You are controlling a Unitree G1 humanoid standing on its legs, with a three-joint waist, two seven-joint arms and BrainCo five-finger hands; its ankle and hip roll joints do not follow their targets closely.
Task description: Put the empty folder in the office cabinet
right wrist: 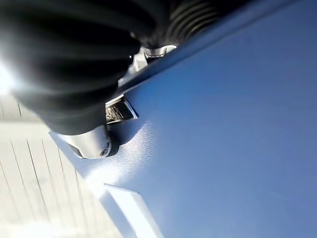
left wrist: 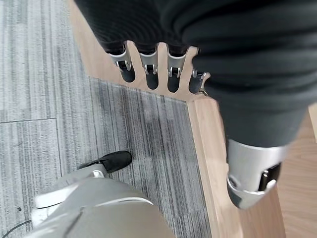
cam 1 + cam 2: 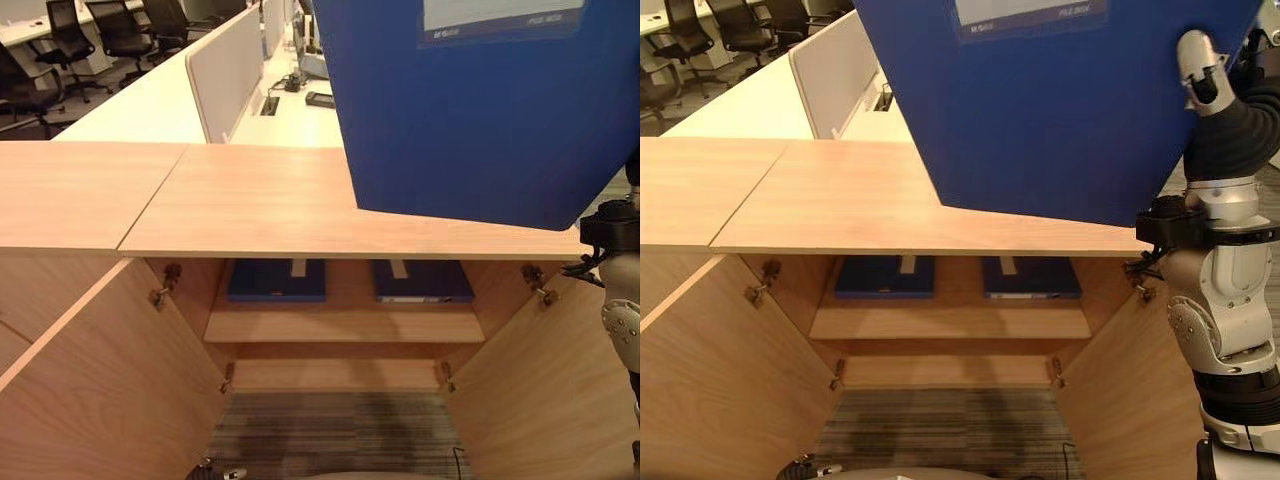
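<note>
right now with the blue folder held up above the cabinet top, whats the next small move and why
Probably lower the blue folder toward the open cabinet. The right hand holds it at its edge, high above the top, while the shelf sits well below, with two blue folders lying flat on it.

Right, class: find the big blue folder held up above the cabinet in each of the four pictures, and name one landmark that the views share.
Left eye view: big blue folder fills the upper right, above the wooden cabinet top.
Right eye view: upper centre, right robot hand at its right edge.
Left wrist view: not in it.
Right wrist view: blue surface across most of the picture.
Shared landmark, eye views only: the two flat blue folders on the cabinet shelf.
</note>
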